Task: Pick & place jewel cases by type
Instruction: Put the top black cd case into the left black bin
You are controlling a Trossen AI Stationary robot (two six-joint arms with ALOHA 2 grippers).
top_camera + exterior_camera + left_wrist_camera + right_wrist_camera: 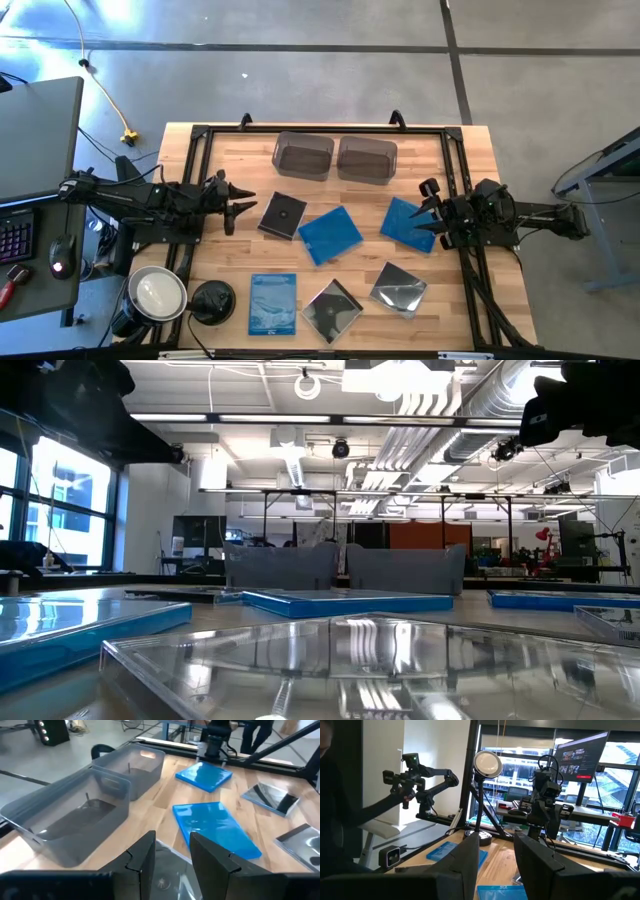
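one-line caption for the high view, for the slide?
Six jewel cases lie before two empty tubs; left claw and right claw flank them.

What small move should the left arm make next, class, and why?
Probably lower the left gripper onto the black case just in front of it. Its jaws are open, all six cases lie on the table, and both tubs look empty, so sorting seems not yet begun. The right gripper waits, open, by a blue case.
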